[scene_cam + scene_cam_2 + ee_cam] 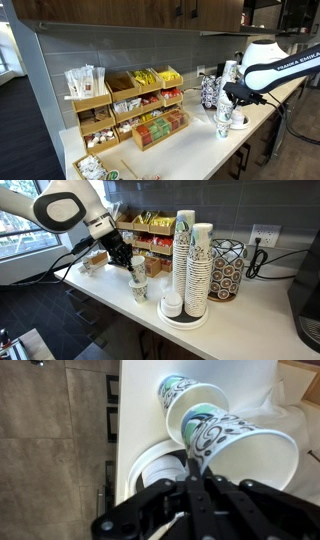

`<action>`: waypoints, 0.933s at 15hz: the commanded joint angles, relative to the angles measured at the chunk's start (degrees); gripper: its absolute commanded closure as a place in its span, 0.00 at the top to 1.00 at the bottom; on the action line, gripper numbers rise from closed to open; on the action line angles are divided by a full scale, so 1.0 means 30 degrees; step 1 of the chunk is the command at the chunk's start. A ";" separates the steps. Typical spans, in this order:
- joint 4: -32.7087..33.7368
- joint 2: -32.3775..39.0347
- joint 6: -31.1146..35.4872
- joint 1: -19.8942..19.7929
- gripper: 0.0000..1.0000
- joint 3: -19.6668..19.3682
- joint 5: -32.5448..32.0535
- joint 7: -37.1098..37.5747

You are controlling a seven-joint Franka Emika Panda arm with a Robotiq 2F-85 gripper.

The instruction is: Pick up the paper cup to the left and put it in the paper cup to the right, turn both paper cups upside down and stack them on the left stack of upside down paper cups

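Clamping gripper (196, 468) on rim of one paper cup (250, 455); second cup (195, 405) beneath.

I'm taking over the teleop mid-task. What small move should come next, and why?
Probably release the held paper cup into the second paper cup's mouth. In the wrist view the gripper seems closed on the first one's rim, while the second sits beneath it, the two already partly nested.
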 commanded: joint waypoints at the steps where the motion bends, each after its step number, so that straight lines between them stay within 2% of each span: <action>1: 0.0489 0.0987 -0.0141 0.0261 0.04 -0.0222 -0.0701 0.0476; 4: 0.0711 0.1579 -0.0275 0.0615 0.06 -0.0357 -0.0546 0.0247; 5: 0.0807 0.1779 -0.0305 0.0668 0.28 -0.0343 -0.0613 0.0272; 7: 0.1016 0.2166 -0.0325 0.0869 0.34 -0.0387 -0.0624 0.0192; 8: 0.1138 0.2331 -0.0366 0.0945 0.40 -0.0402 -0.0680 0.0193; 14: 0.1102 0.2266 -0.1748 0.1042 0.87 -0.0723 -0.1638 -0.0324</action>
